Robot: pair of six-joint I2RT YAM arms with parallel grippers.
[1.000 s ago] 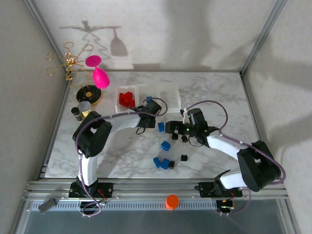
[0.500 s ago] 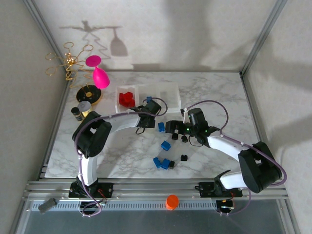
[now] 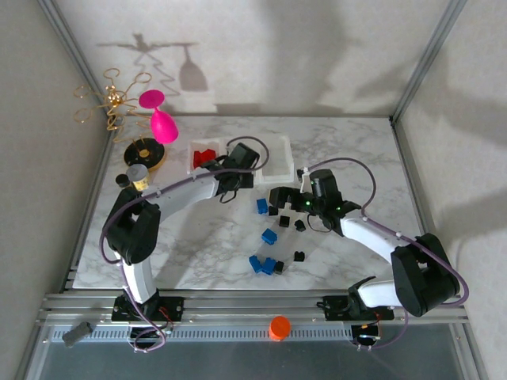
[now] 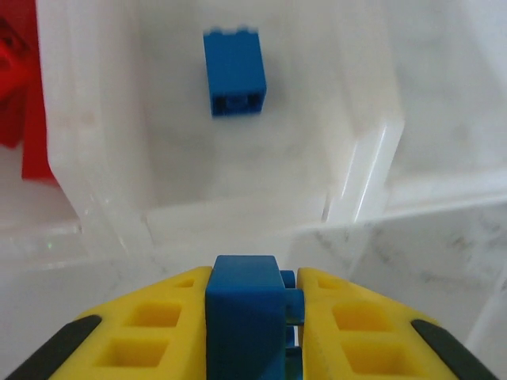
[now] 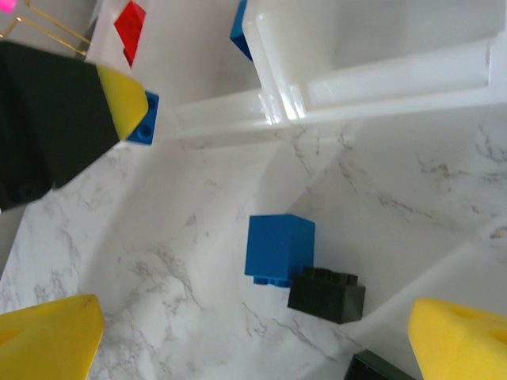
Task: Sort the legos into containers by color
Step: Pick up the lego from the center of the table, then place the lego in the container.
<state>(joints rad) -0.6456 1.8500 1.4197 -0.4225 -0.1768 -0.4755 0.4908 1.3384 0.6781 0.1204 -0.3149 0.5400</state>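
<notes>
- The three clear plastic bins joined in a row [image 3: 276, 150] sit at the far side of the marble table [image 3: 356, 150]. The left bin holds the red bricks [image 3: 204, 156]. The middle bin holds one small blue brick [image 4: 234, 73].
- The left gripper [image 4: 253, 289] pinches a blue plastic brick [image 4: 244, 317] between its yellow fingers, at the near wall of the middle bin.
- To drop it well, I would carry it forward past that wall, keep it off the divider to the red bin, and part the fingers low. Let go too soon and it would likely land on the rim or the marble.
- At the far left, a gold wire stand [image 3: 111, 99], a pink plastic glass [image 3: 162, 120] and a dark gold-lidded jar [image 3: 135, 179] stand apart from that path.
- Loose blue bricks [image 3: 269, 236] and tiny black bricks [image 3: 299, 256] lie between the arms.
- The right gripper [image 5: 253, 317] is spread wide and empty above a blue cube [image 5: 279, 245] that touches a black brick [image 5: 326, 293]. It is near the left gripper, so crowding is the main risk.
- An orange round cap [image 3: 279, 326] lies on the near rail, well out of the way.
</notes>
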